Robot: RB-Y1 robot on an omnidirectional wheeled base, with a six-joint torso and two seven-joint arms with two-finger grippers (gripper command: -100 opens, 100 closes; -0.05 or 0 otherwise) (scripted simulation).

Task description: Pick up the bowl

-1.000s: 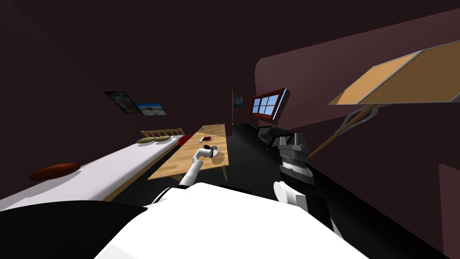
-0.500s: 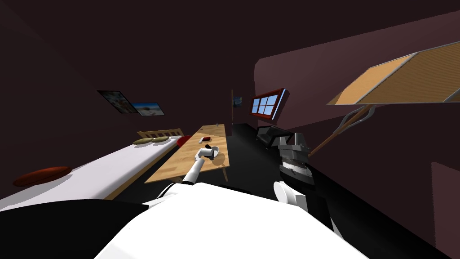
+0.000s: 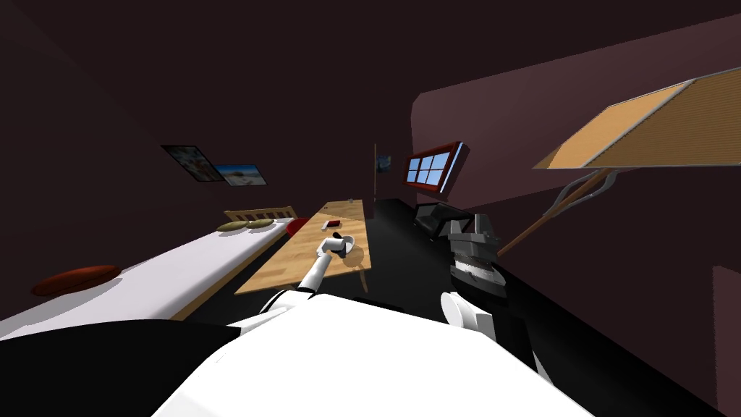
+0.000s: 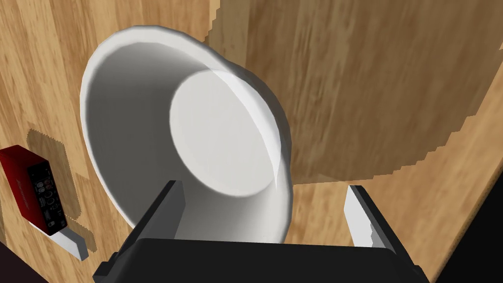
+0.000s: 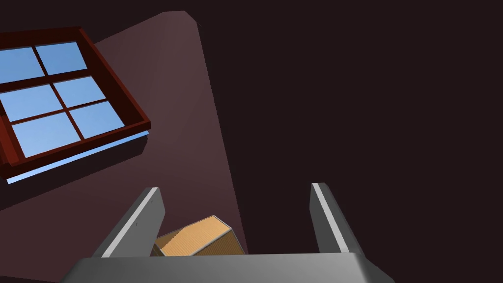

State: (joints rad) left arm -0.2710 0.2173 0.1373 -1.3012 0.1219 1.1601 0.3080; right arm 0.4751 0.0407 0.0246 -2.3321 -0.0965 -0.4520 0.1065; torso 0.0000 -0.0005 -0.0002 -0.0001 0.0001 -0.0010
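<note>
Straddling the rim of the white bowl (image 4: 216, 132), centre-left of frame on the wooden table (image 4: 373, 73): left claw (image 4: 261, 187), wide open, holding nothing. Risk: smooth sloped wall may slip or tip on closing. Right claw (image 5: 233, 186) open, idle.

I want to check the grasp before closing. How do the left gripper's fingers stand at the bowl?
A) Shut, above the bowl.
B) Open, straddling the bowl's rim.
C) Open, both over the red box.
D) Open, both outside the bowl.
B: in the left wrist view the left gripper is open, with one finger over the inside of the bowl and the other outside its rim, over the table.
</note>
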